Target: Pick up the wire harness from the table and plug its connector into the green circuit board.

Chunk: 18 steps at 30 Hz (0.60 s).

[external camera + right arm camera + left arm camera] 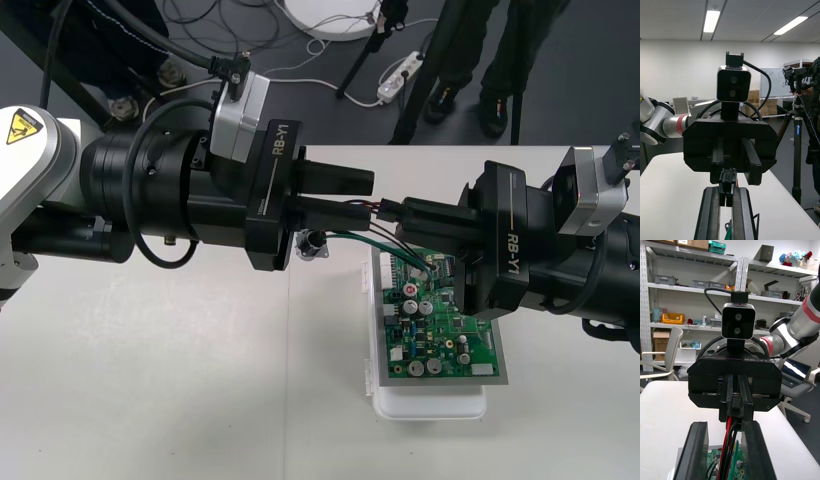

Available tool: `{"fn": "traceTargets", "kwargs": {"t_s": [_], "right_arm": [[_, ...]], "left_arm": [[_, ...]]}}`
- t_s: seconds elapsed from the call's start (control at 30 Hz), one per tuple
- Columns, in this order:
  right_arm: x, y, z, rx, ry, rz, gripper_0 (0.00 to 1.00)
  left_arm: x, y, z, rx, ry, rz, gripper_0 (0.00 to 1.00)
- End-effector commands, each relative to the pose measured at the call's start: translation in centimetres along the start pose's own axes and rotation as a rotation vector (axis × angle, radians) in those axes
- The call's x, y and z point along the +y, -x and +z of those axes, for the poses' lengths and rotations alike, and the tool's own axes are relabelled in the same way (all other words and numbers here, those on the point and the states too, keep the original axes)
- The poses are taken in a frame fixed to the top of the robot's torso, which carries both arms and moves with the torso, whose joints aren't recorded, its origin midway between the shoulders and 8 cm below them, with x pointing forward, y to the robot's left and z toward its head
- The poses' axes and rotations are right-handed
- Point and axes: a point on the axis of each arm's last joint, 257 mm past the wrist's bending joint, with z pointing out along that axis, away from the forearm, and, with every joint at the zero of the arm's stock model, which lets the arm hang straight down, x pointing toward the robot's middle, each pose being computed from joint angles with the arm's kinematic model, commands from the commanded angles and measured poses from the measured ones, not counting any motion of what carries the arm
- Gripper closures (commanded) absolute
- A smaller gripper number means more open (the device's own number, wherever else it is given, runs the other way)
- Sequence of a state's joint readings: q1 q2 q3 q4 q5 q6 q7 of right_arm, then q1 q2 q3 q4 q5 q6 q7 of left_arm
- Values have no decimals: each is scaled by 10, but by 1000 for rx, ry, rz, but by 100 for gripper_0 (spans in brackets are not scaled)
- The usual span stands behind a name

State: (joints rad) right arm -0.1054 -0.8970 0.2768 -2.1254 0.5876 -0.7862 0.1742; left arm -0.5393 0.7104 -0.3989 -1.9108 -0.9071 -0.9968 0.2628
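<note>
Above the table my right gripper is shut on the harness's small black plug, whose body sits pinched between its two fingers. Facing it from the left, my left gripper stands open, and the red and black wires run loosely through the gap between its fingers. Green wires sag from the round metal socket toward the green circuit board. The round metal socket hangs below the left gripper. The board lies on its white base, under and in front of the right gripper.
Both arms meet tip to tip above the board's far end. Bare table spreads to the left and to the front right. The table's far edge lies just behind the grippers.
</note>
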Motion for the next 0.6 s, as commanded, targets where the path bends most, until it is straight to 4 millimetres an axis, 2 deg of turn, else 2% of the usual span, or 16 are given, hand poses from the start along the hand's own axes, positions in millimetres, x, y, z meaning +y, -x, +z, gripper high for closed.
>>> {"fn": "traceTargets", "kwargs": {"t_s": [0.03, 0.07, 0.6], "right_arm": [[7, 8, 6, -29, 19, -44, 100], [7, 8, 6, -29, 19, -44, 100], [2, 8, 6, -27, 5, -37, 100]], "left_arm": [[-4, 22, 15, -48, -12, -9, 94], [-4, 22, 15, -48, -12, -8, 99], [-3, 22, 14, -47, -11, -4, 100]]}}
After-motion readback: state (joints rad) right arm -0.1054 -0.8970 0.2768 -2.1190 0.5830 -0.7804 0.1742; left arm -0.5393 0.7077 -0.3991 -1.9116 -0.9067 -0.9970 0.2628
